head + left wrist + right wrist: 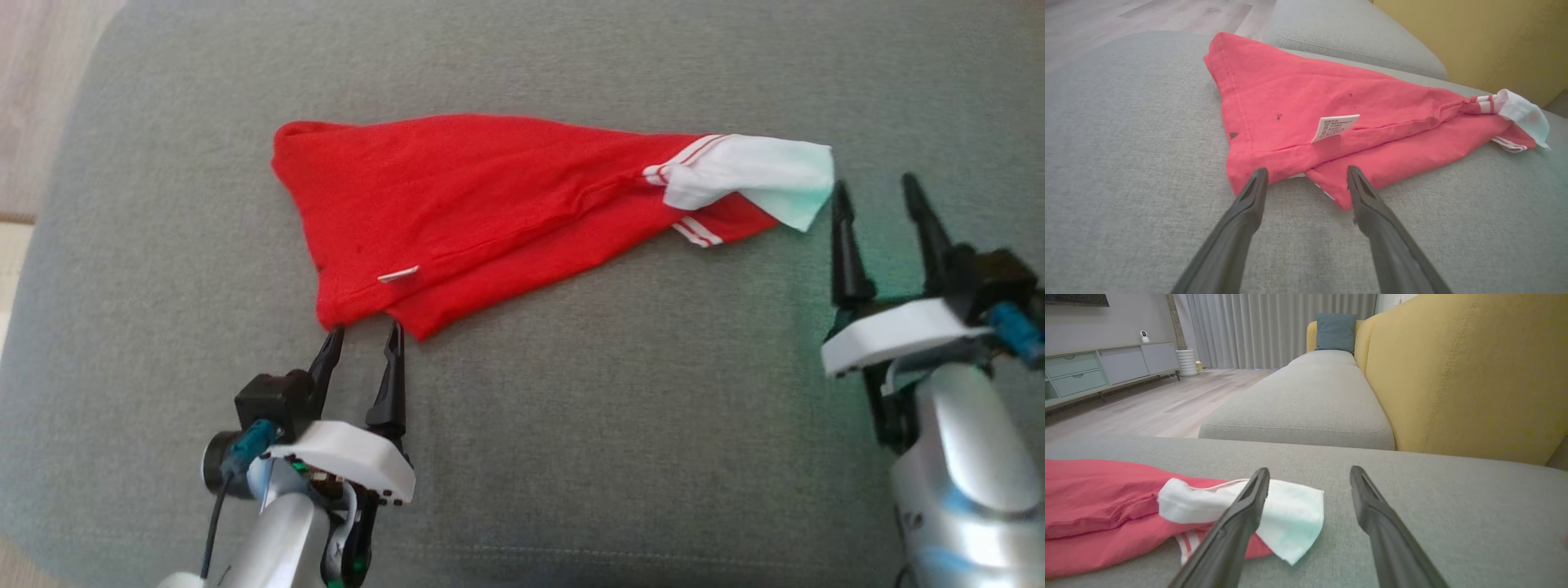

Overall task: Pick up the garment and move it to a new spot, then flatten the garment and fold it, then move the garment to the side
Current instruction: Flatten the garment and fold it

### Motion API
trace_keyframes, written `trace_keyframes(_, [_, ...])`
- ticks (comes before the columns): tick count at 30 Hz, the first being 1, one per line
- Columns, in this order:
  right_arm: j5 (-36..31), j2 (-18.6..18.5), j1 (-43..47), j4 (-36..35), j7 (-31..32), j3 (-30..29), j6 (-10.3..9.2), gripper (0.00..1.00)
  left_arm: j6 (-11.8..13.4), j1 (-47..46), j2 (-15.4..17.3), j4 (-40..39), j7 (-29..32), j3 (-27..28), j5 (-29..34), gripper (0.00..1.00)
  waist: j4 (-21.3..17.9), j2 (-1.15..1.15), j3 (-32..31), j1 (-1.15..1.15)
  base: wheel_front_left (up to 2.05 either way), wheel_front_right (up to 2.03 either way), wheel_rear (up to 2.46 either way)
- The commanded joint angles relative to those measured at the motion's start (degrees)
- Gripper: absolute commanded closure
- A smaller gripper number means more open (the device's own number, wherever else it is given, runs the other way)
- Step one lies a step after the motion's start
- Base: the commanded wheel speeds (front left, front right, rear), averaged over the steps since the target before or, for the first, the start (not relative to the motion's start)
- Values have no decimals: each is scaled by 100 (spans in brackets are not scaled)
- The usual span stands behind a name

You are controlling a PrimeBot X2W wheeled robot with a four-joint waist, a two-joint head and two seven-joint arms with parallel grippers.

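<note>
Both grippers are gaping wide, holding nothing: the left gripper (367,328) is pointing at the near hem of the red garment (490,188), bunched on the grey cushion (571,408); the right gripper (873,182) is hovering beside its white sleeve (759,167). Pinching both ends low and pulling apart evenly looks best.

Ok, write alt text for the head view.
A red garment with a white sleeve lies loosely folded on a grey cushion. The open left claw points at its near corner; the open right claw sits just beside the white sleeve, holding nothing.
</note>
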Motion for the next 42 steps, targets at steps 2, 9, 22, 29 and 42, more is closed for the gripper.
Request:
trace_keyframes(2, [-45, 125, 65, -178, -21, 63, -4, 0, -12, -222, 51, -85, -31, 244, 48, 0, -107, 0, -63, 0, 0, 0, 0])
trace_keyframes(9, [-110, 303, 94, 303, -21, 4, -4, 0, -50, -199, 51, -55, -31, 212, 61, 0, -131, 0, -112, 0, 0, 0, 0])
trace_keyframes(22, [-266, 379, -463, 1427, -21, -639, -4, 0, -93, -200, 51, -115, -31, 75, 98, 0, 424, 0, 66, 0, 0, 0, 0])
trace_keyframes(29, [-510, 393, -687, 1684, -21, -1084, -4, 12, -84, -174, 51, -171, -31, 103, 108, 0, 677, 0, 174, 0, 0, 0, 0])
trace_keyframes(42, [-585, 413, -871, 1952, -21, -1370, -4, 100, -86, -241, 51, -205, -31, 175, 151, 0, 599, 0, 314, 0, 0, 0, 0])
